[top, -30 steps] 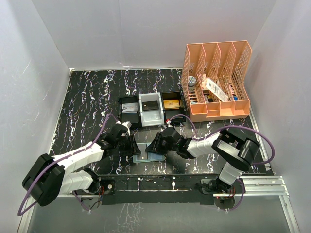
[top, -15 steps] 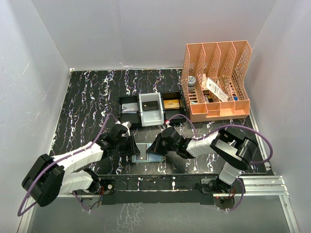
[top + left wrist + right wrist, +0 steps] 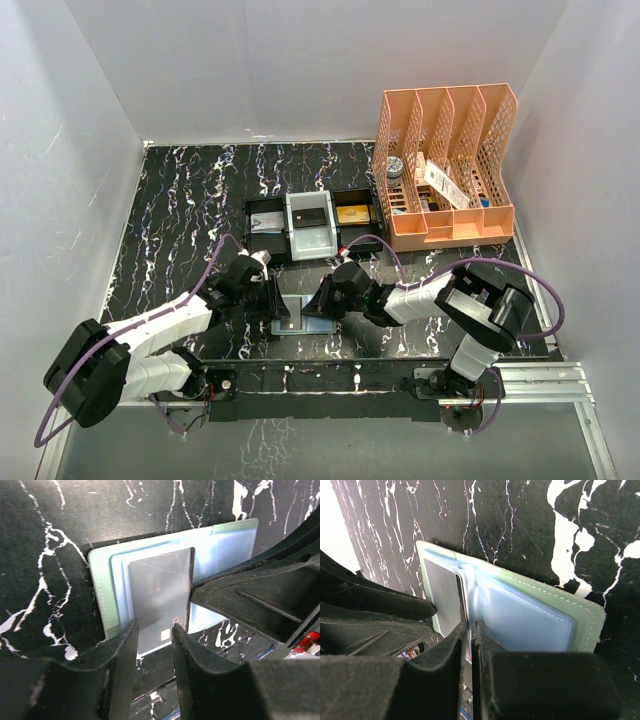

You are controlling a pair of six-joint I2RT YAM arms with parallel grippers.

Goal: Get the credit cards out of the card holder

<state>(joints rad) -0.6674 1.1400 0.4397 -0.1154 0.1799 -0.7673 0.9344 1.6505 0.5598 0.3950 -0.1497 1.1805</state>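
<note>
Two pincers meet low over the desk (image 3: 180, 220), where the card holder (image 3: 225, 545) lies open at the near middle, a dark card (image 3: 160, 590) sticking partway out of its left pocket. Extraction looks begun, not finished. The right pincer (image 3: 469, 626), jaws almost together, presses beside the card's edge; whether it nips anything I cannot tell. The left pincer (image 3: 154, 630) stands partly apart, over the left pocket; next the right one should clamp and draw the card clear.

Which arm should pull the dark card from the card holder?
Right, probably: the left gripper stands partly open over the left pocket; the right gripper, nearly shut, sits by the card's free edge at the middle of the card holder.
</note>
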